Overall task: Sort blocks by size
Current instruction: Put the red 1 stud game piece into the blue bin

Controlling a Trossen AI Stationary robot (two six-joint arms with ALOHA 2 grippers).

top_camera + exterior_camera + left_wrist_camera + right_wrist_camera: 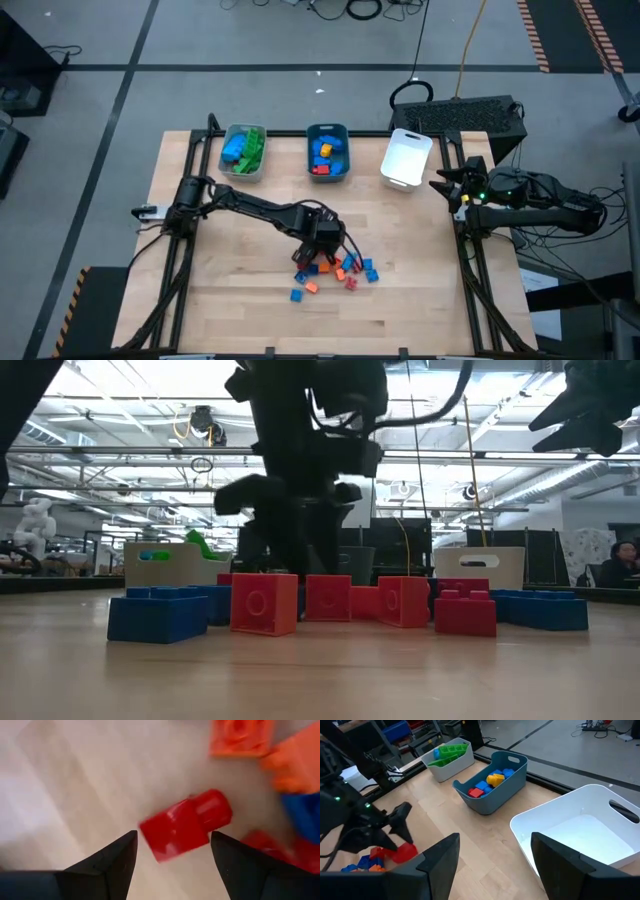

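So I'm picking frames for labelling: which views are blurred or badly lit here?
Left wrist view: the red block between the left hand's open fingers is smeared, and the orange blocks are soft. Low view: the arm is a dark silhouette against bright ceiling lights, though the red cube is sharp. High and right wrist views look evenly lit and clear.

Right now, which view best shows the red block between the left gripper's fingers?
The left wrist view: the red block fills the gap of the open left gripper. The right wrist view shows it small, the low view cannot single it out, and the arm hides it in the high view.
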